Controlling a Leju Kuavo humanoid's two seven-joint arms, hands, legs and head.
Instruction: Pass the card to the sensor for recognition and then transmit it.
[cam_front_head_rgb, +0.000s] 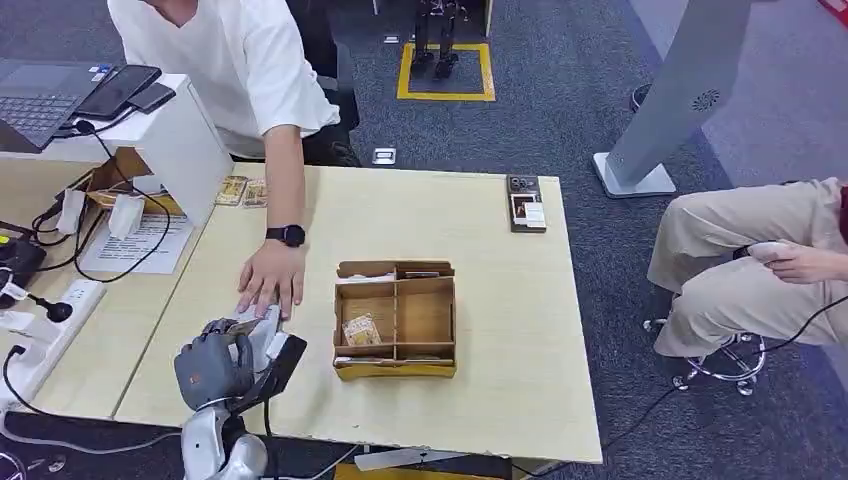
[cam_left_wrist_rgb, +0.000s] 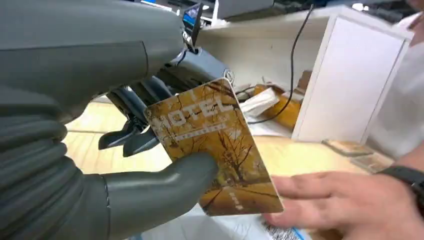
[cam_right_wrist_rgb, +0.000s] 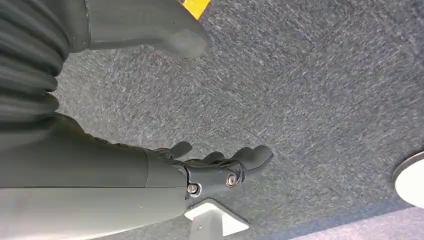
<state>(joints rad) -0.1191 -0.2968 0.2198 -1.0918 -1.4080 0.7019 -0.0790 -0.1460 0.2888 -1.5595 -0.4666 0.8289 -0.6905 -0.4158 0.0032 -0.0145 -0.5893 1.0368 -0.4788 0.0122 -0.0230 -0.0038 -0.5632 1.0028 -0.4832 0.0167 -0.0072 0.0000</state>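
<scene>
My left hand (cam_left_wrist_rgb: 107, 150): raised over the pale wooden table's (cam_front_head_rgb: 500, 400) near-left edge, thumb and dark fingers pinching an amber tree-printed hotel card (cam_left_wrist_rgb: 215, 150), beside a person's hand (cam_left_wrist_rgb: 350, 205). My right hand (cam_right_wrist_rgb: 210, 167): hanging above grey carpet (cam_right_wrist_rgb: 310, 85), fingers spread, empty.

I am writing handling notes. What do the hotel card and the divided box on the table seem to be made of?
The card: probably glossy printed plastic; it stays stiff and flat where the left hand grips it, though laminated paper is possible. The box: brown wood board, matte, judging by its thin slotted dividers and raw edges.
</scene>
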